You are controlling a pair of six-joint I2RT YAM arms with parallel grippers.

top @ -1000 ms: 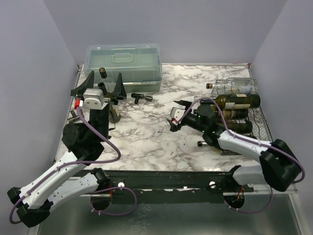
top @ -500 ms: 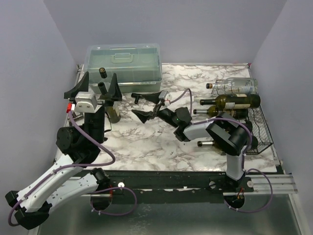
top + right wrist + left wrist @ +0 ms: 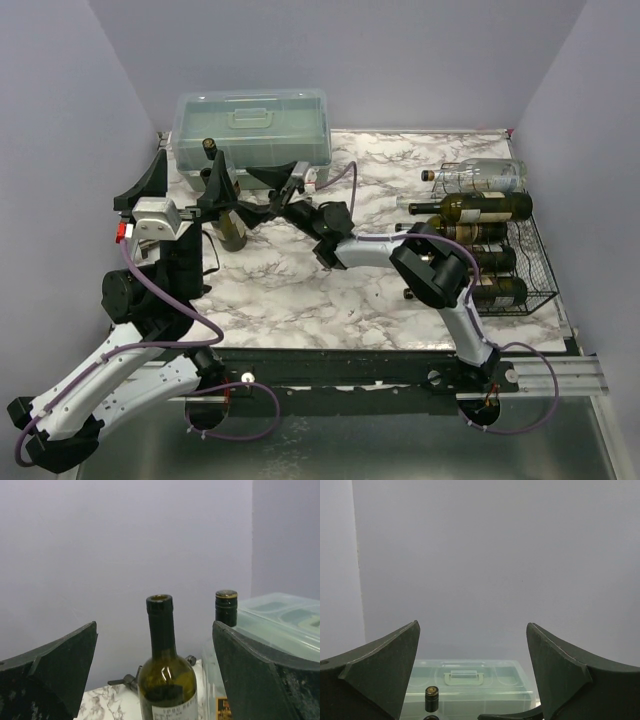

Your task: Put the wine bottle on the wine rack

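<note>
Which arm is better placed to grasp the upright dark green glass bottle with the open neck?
Right, probably: the right gripper, open, frames the upright dark green glass bottle; the left gripper, also open, faces mostly wall.

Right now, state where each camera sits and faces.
Top external: above-behind, down onto marble table; left arm, right arm show.
Left wrist: forward, over translucent plastic box to back wall; open left gripper frames it.
Right wrist: leftward, at uncapped green glass bottle; open right gripper frames it.
Both wrist views share: box, dark-capped bottle.
</note>
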